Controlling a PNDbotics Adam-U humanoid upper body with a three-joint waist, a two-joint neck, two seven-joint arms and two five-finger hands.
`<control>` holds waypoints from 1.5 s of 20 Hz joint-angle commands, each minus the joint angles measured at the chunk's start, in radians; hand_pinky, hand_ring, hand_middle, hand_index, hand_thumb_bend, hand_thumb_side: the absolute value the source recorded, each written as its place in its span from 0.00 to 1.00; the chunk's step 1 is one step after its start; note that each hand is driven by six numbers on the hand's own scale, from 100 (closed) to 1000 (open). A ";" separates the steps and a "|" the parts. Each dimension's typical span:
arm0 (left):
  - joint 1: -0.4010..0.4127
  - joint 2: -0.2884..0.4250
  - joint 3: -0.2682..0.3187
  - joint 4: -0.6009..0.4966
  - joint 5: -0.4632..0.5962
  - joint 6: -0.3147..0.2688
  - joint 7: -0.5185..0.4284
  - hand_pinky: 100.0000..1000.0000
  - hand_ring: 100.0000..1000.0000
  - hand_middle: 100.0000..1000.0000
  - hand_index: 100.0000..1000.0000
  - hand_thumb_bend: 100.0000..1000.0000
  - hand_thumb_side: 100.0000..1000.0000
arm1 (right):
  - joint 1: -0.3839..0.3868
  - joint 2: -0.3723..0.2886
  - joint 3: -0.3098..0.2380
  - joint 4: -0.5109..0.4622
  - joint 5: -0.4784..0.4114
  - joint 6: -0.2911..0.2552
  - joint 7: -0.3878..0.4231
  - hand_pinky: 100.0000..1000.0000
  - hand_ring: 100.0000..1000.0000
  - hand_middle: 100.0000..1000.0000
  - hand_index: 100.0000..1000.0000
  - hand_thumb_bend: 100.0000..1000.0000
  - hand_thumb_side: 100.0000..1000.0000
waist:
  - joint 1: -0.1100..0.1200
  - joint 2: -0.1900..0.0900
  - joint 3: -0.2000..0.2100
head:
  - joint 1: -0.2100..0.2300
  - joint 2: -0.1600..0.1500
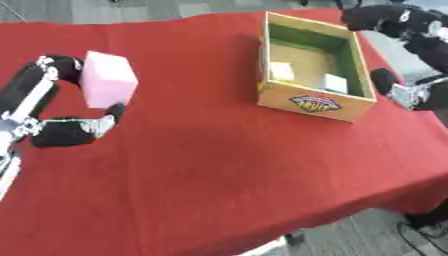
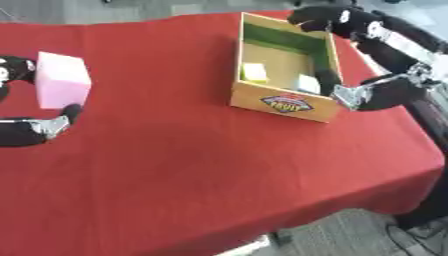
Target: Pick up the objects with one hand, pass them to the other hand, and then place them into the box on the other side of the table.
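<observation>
At far left we see our left hand (image 1: 52, 100) grasping the pink block (image 1: 108, 79), fingers curled round its far side and thumb under its near edge, lifted off the red tablecloth (image 1: 219, 165). We judge the block is held up like this so it can be carried rightward to the other hand. Right of centre stands the cardboard box (image 1: 311, 105), open-topped with green inner walls; a pale yellow piece (image 1: 281, 71) and a whitish piece (image 1: 334, 82) already lie in it. At far right our right hand (image 2: 372, 95) hangs beside the box's right wall, fingers spread, holding nothing. The right eye view shows this hand whole; the left eye view clips it but shows more of our left hand.
</observation>
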 commanded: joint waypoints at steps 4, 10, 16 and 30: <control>-0.014 -0.017 -0.010 0.003 -0.043 -0.031 0.007 0.68 0.50 0.42 0.49 0.00 0.22 | -0.069 -0.031 0.044 0.023 0.048 -0.006 0.027 0.93 1.00 0.89 0.97 0.00 0.12 | -0.008 -0.015 -0.002 | -0.001 0.006; -0.022 -0.043 -0.016 0.022 -0.088 -0.059 0.022 0.68 0.50 0.42 0.49 0.00 0.21 | -0.121 -0.026 0.084 0.076 0.115 -0.017 0.040 0.93 1.00 0.90 0.97 0.00 0.11 | -0.019 -0.020 0.000 | -0.016 0.006; -0.042 -0.081 -0.031 0.037 -0.116 -0.081 0.020 0.68 0.50 0.42 0.49 0.00 0.20 | -0.157 -0.017 0.108 0.123 0.176 -0.014 0.043 0.93 1.00 0.90 0.97 0.00 0.11 | -0.016 -0.023 0.017 | -0.030 0.006; -0.081 -0.189 -0.056 0.113 -0.182 -0.128 0.035 0.68 0.50 0.42 0.49 0.00 0.19 | -0.236 0.017 0.135 0.193 0.239 0.046 0.112 0.94 1.00 0.91 0.99 0.00 0.12 | -0.014 -0.005 0.073 | -0.094 0.006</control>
